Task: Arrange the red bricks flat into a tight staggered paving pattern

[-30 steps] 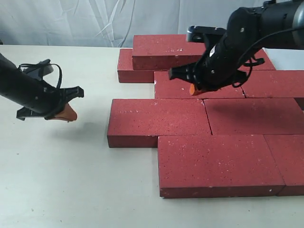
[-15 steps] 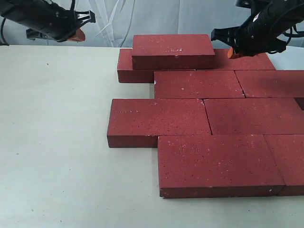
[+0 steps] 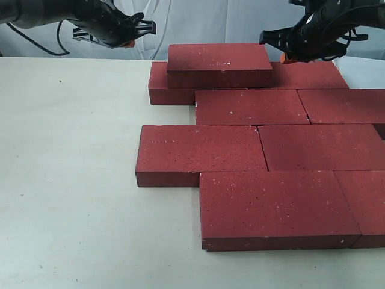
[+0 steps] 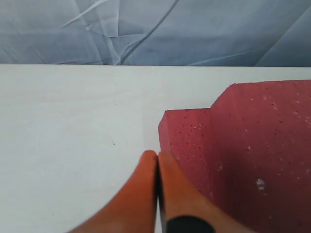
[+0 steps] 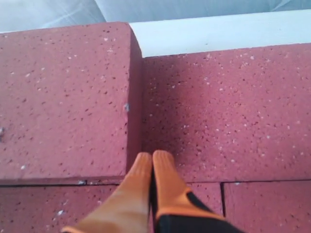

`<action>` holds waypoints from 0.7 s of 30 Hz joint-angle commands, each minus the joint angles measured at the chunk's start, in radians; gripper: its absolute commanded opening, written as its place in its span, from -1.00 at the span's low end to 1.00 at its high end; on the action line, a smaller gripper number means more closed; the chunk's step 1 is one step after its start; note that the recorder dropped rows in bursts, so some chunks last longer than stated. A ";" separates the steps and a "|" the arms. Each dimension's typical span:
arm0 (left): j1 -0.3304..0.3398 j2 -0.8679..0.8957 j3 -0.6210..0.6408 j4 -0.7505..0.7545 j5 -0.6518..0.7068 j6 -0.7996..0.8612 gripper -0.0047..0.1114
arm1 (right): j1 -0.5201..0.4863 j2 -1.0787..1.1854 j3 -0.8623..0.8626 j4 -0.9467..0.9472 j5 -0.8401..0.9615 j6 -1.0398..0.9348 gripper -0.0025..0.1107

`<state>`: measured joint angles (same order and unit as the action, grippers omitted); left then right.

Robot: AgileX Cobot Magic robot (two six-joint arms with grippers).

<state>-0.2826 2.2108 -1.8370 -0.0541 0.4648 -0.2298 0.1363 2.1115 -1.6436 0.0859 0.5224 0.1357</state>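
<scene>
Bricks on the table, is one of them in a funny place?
Yes. One rough dark-red rectangular brick sits on top of the back row, not flat on the white table like the others.

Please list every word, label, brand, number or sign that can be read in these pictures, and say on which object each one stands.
There is no readable text.
The red bricks carry only pale specks, with no stamp or lettering.
The left gripper and the right gripper show plain orange fingers.
The table and the backdrop are unmarked.

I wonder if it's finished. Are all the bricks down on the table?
No, one red brick sits stacked on top of the back-row bricks.
</scene>
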 commanded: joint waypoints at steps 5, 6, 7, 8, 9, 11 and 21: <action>-0.014 0.095 -0.062 -0.025 -0.092 -0.024 -0.92 | -0.032 0.079 -0.009 -0.002 -0.184 0.004 -0.97; -0.018 0.103 -0.062 -0.025 -0.121 -0.024 -0.92 | -0.032 0.088 -0.009 -0.002 -0.214 0.004 -0.97; -0.020 0.106 -0.062 -0.025 -0.136 -0.024 -0.92 | -0.032 0.094 -0.009 -0.002 -0.227 0.004 -0.97; -0.022 0.115 -0.062 -0.028 -0.151 -0.024 -0.92 | -0.032 0.097 -0.009 -0.002 -0.239 0.004 -0.97; -0.026 0.122 -0.062 -0.030 -0.166 -0.024 -0.92 | -0.032 0.104 -0.009 -0.002 -0.244 0.004 -0.97; -0.036 0.135 -0.062 -0.030 -0.191 -0.024 -0.92 | -0.032 0.115 -0.009 -0.002 -0.248 0.004 -0.97; -0.039 0.155 -0.062 -0.081 -0.173 -0.026 -0.92 | -0.013 0.141 -0.009 -0.002 -0.269 0.004 -0.97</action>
<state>-0.3181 2.3677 -1.8931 -0.1089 0.2788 -0.2512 0.1150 2.2536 -1.6458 0.0878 0.2704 0.1378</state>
